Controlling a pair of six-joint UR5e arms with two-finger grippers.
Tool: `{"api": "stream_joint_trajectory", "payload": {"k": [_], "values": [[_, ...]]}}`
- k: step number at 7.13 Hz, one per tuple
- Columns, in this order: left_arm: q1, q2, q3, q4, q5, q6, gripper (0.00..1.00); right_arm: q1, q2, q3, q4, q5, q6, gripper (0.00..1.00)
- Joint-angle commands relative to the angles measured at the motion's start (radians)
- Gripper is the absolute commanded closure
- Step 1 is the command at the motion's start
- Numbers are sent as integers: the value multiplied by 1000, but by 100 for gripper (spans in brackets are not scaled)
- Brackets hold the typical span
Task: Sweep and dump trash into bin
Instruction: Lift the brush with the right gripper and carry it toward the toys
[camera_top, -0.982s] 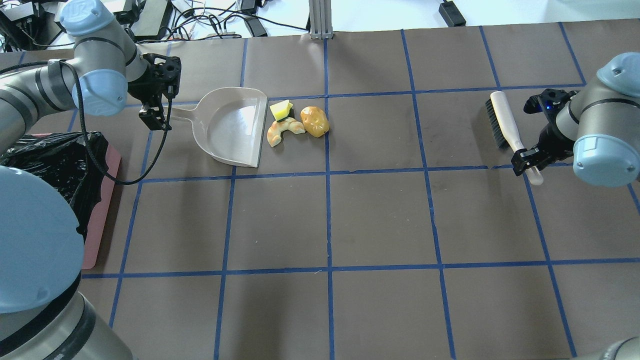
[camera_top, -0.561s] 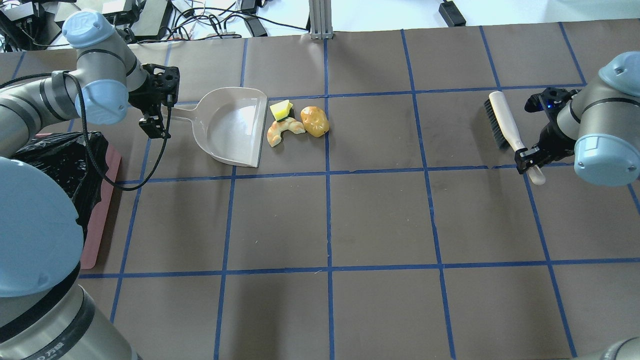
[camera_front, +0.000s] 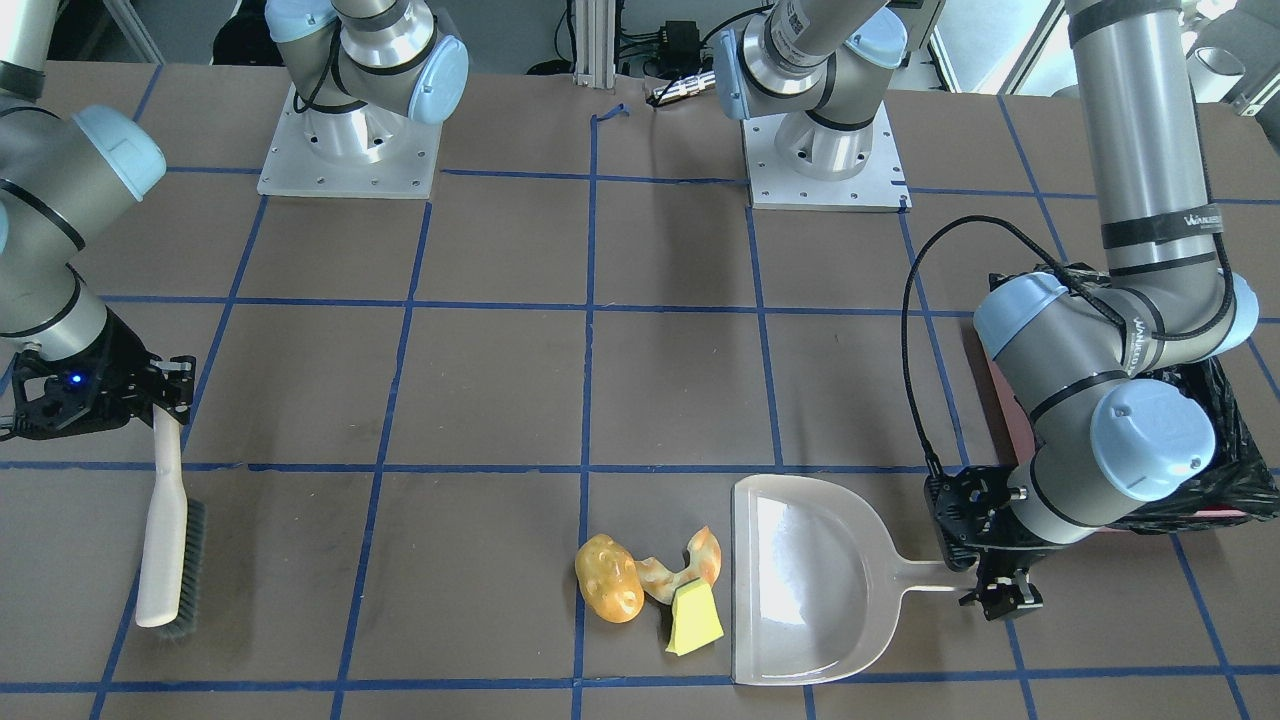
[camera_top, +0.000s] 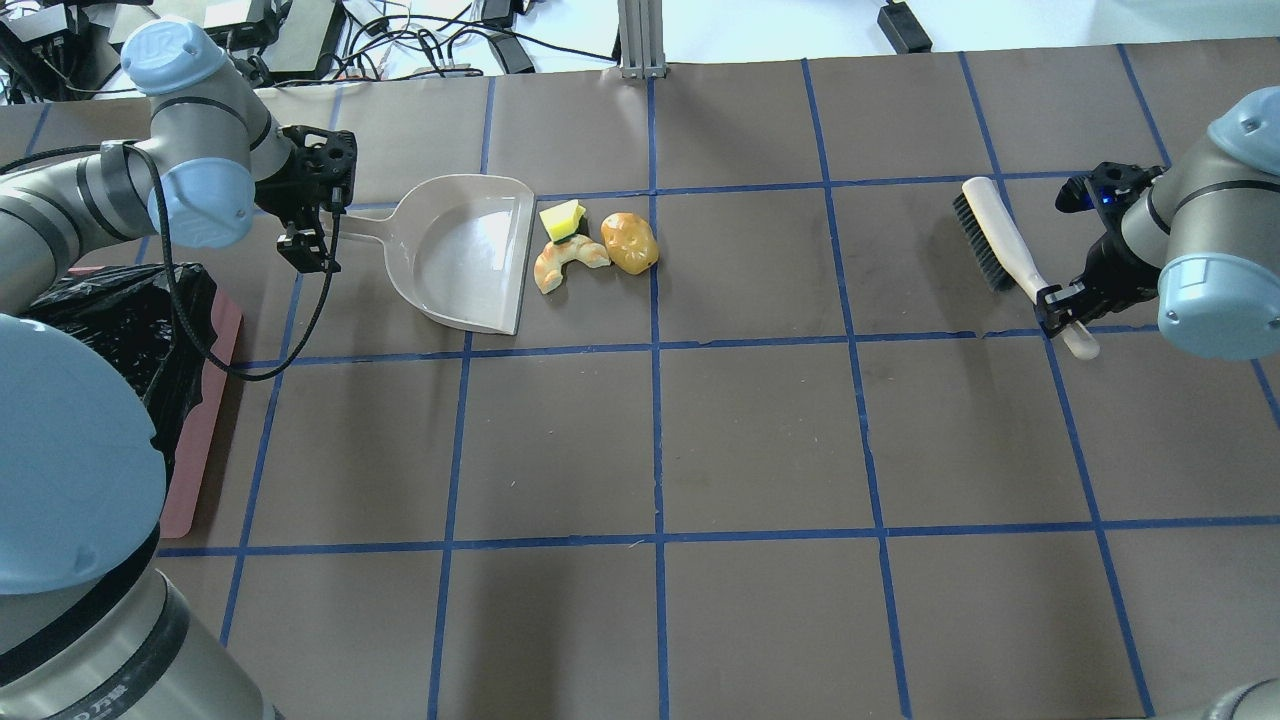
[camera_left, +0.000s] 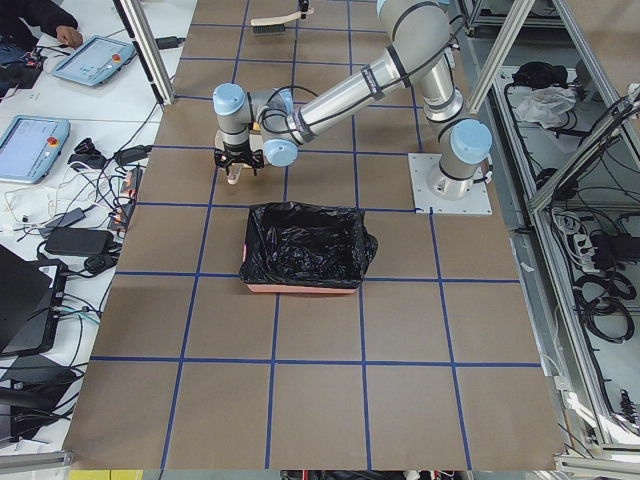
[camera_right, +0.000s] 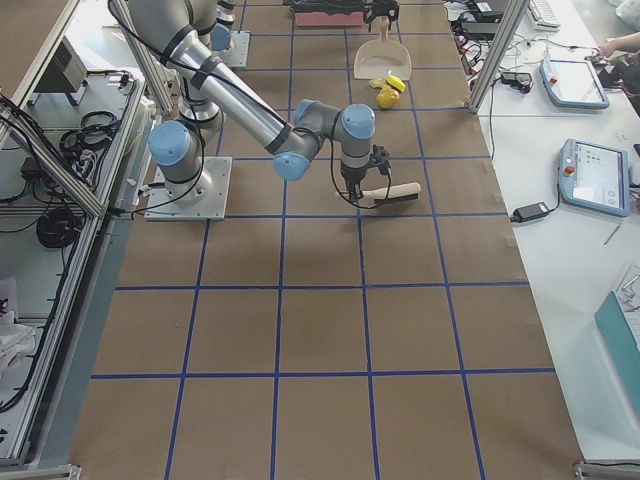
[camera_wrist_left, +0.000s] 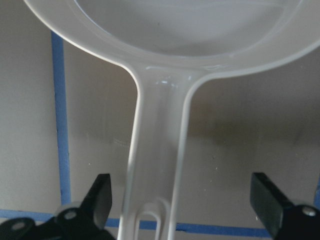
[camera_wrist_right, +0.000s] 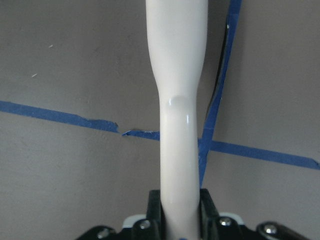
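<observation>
The trash lies on the mat just off the dustpan's (camera_top: 468, 250) open lip: a yellow-green wedge (camera_top: 561, 219), a curled tan pastry piece (camera_top: 566, 262) and a glossy potato-like lump (camera_top: 629, 242). My left gripper (camera_top: 310, 240) is open and straddles the end of the dustpan handle (camera_wrist_left: 157, 150), with its fingers (camera_wrist_left: 100, 197) wide apart and clear of it. My right gripper (camera_top: 1062, 305) is shut on the white handle (camera_wrist_right: 177, 100) of the brush (camera_top: 990, 240) at the far right. The pink bin (camera_top: 205, 400) with its black bag stands at the left edge.
The bin (camera_left: 300, 288) sits close behind my left arm's elbow, partly hidden by it in the front view (camera_front: 1225, 470). Open mat lies between the trash (camera_front: 608, 577) and the brush (camera_front: 165, 540). Cables and gear lie beyond the table's far edge.
My right gripper has shifted slightly with the brush, and the brush head has swung a little to the left and farther away. My left gripper has settled a little at the dustpan handle.
</observation>
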Motion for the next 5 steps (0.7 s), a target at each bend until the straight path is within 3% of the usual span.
{"api": "stream_joint_trajectory", "payload": {"k": [1, 2, 3, 5], "values": [[1, 0, -4, -1, 1, 1, 22, 26, -58, -34, 76, 5, 125, 93], [1, 3, 0, 1, 0, 2, 42, 98, -65, -37, 78, -8, 222, 93], [1, 0, 2, 2, 0, 2, 55, 185, -70, -38, 78, -10, 358, 93], [4, -2, 10, 3, 0, 4, 75, 392, -60, -63, 78, -10, 655, 93]]}}
